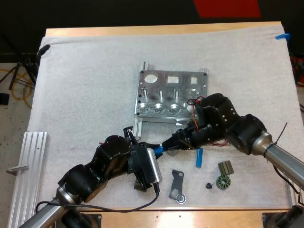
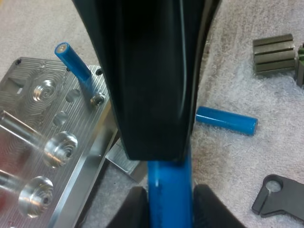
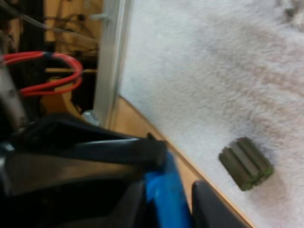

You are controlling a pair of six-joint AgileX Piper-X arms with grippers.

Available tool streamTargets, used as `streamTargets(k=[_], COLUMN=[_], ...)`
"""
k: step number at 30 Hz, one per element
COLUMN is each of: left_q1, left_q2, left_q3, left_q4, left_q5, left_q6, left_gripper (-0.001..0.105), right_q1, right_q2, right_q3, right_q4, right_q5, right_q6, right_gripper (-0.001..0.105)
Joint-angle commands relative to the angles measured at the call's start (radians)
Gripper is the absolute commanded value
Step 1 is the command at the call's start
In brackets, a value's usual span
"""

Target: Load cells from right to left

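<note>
the left gripper [image 1: 153, 150] and the right gripper [image 1: 170, 144] meet tip to tip over the mat [image 1: 85, 85], just in front of the fixture [image 1: 171, 92], and one blue cell, the held cell [image 1: 159, 148], bridges the two. in the left wrist view the left gripper's near fingers [image 2: 135, 211] press on the held cell from both sides, so that pincer is clamped on it. the other arm's black gripper covers the cell's far end. in the right wrist view the right gripper's own fingers [image 3: 209, 209] sit close against the same blue cell on either side, gripping it too (one cell, two grips).

a tilted cell [image 2: 76, 66] stands leaning in a hole at a corner of the fixture, beside a small screw. a loose cell [image 1: 199, 157] lies flat on the mat just beside the right gripper, apart from the fixture. to its right are a ribbed block [image 1: 226, 167] and a round part [image 1: 222, 182], the two nearly touching. a flat bracket [image 1: 177, 185] lies nearer the table's front edge, between the two arms. past the right gripper, a grooved piece [image 3: 246, 163] rests on the mat close to its edge. a pale metal rail [image 1: 28, 171] lies on the table left of the mat.
</note>
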Motion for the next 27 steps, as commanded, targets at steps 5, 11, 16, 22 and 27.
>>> streamTargets(k=[5, 11, 16, 22, 27], left_q1=[-0.001, -0.001, -0.001, -0.001, -0.001], left_q2=[-0.005, -0.005, -0.005, -0.005, -0.005], left_q3=[-0.003, -0.003, -0.003, -0.003, -0.003], left_q4=[-0.010, -0.010, -0.010, -0.010, -0.010], left_q5=[0.010, 0.010, 0.010, 0.010, 0.010], left_q6=[-0.010, -0.010, -0.010, -0.010, -0.012], left_gripper=[0.000, 0.000, 0.000, 0.004, 0.029], right_q1=[-0.001, -0.001, -0.003, -0.003, -0.003], right_q2=[-0.004, -0.004, -0.004, -0.004, -0.004], right_q3=[-0.005, -0.005, -0.005, -0.005, -0.005], right_q4=[-0.009, -0.009, -0.009, -0.009, -0.009], right_q5=[-0.028, -0.028, -0.028, -0.028, -0.028], right_q6=[-0.005, -0.019, -0.058, -0.063, -0.063], right_gripper=[0.013, 0.013, 0.013, 0.013, 0.013])
